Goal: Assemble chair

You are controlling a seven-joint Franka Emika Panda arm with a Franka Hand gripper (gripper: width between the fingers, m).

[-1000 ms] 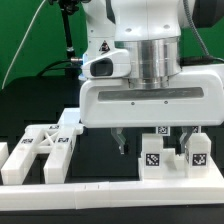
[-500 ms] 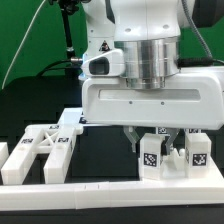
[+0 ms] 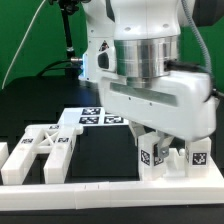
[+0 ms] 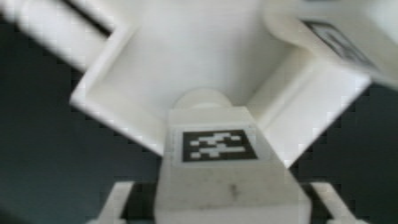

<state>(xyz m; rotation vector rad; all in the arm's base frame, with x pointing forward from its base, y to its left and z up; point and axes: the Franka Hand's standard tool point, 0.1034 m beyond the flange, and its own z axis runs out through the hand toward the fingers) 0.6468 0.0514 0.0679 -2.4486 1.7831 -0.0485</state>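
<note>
Your gripper (image 3: 153, 138) hangs tilted over the exterior view's right. The leg bar (image 3: 152, 156) lies straight below the fingers, between them rather than off to 1 side. In the wrist view the bar's tag (image 4: 217, 145) fills the middle, with what looks like 1 finger edge on either side, so the fingers straddle it. They have closed and most likely press on it.

The bar's long axis seems to run away from the wrist camera, across the line on which the fingers close. I judge that suits a grasp on its 2 side faces.

The bar is matte white and blocky, with a square black-and-white tag. A second tagged bar (image 3: 197, 153) stands just beside it, toward the exterior view's right, and both are near the rail (image 3: 100, 187). The frame (image 3: 40, 150) and the slab (image 3: 95, 117) lie close together, on the exterior view's left.
</note>
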